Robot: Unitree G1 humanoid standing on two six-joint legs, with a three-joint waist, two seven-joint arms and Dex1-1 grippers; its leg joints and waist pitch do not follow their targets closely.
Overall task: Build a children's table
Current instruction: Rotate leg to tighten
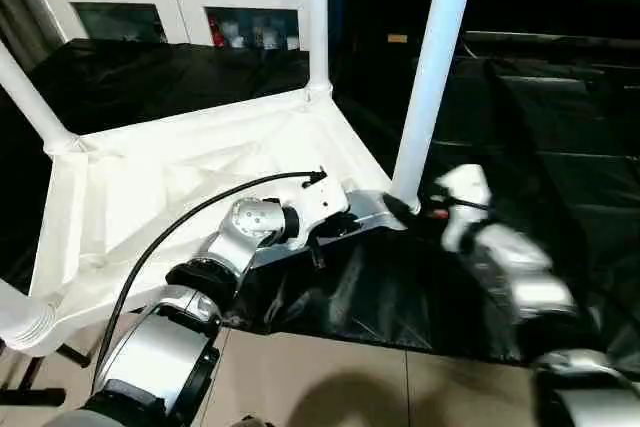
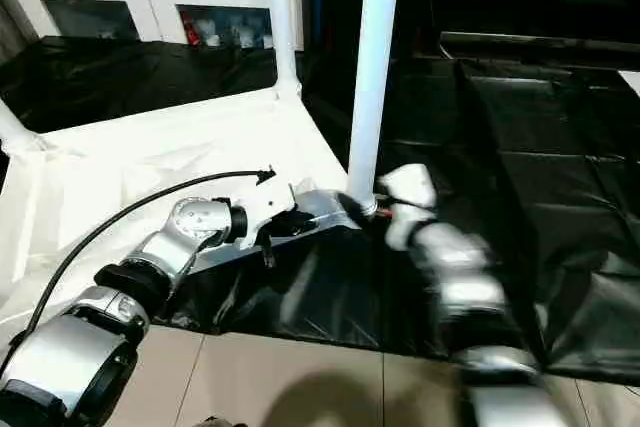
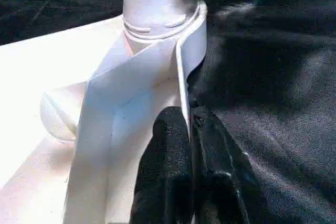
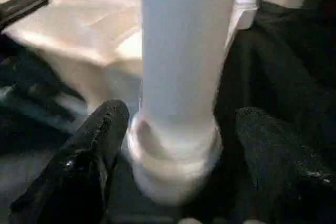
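Seating the near-right leg into its corner socket, tabletop upside down.

Tabletop (image 1: 200,172) lies inverted on the black-covered desk (image 1: 560,107), centre-left of frame; legs stand at all four corners. Left hand (image 3: 189,129) is clenched on the tabletop rim just below that near-right socket, one finger (image 3: 168,150) inside the rim and the other outside. Right hand (image 4: 178,145) is released, fingers (image 4: 100,135) spread either side of the leg base at the socket, not gripping. My read: the leg looks in but may not be fully home. Keep the left pinch firm so the rim can't lift, draw the open right hand back from the leg to the right, no side load. Risk: tilting the tube and jamming it.
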